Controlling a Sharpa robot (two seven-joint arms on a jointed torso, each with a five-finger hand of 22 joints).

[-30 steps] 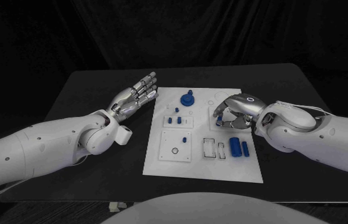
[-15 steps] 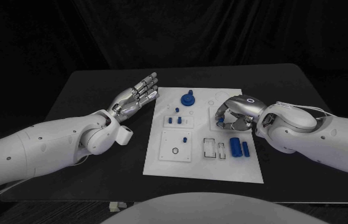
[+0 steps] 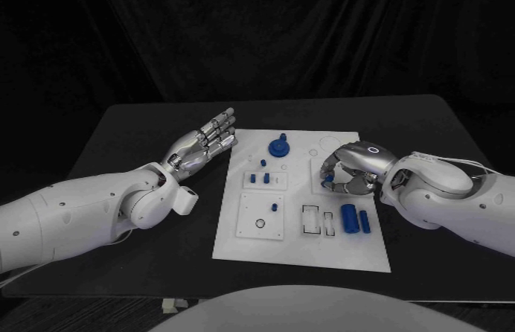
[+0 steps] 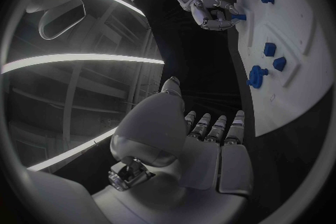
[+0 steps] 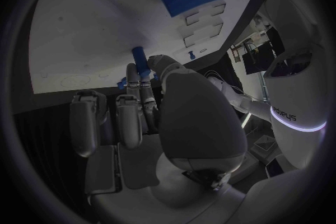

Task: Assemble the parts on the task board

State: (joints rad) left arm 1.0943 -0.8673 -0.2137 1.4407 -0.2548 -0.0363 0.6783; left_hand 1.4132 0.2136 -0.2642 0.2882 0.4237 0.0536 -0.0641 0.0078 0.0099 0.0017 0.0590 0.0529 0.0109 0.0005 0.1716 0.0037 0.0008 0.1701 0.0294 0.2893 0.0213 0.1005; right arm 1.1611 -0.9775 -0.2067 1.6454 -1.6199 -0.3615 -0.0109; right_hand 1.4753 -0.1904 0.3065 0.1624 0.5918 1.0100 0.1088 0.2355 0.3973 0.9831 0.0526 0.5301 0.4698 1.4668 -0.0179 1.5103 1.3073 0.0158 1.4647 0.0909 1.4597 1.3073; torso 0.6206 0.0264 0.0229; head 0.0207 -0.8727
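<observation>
The white task board (image 3: pixel 301 235) lies in the middle of the table. My right hand (image 3: pixel 349 170) hovers low over its right side with fingers curled. In the right wrist view its thumb and fingertips pinch a small blue peg (image 5: pixel 140 59) whose far end meets the board (image 5: pixel 84 28). The left wrist view shows the same peg (image 4: pixel 238 17) at the right hand (image 4: pixel 210 8). My left hand (image 3: pixel 204 144) is held open above the table, just off the board's far left corner, holding nothing.
On the board are a round blue knob (image 3: pixel 278 147), small blue pegs (image 3: pixel 259 177), one peg in the lower left block (image 3: pixel 274 207), a black ring (image 3: pixel 257 223), a thick blue cylinder (image 3: pixel 347 216) and a thinner one (image 3: pixel 364 221).
My right hand has shifted very slightly toward the board's right edge with the peg in its fingers. The left hand and the other parts have not moved.
</observation>
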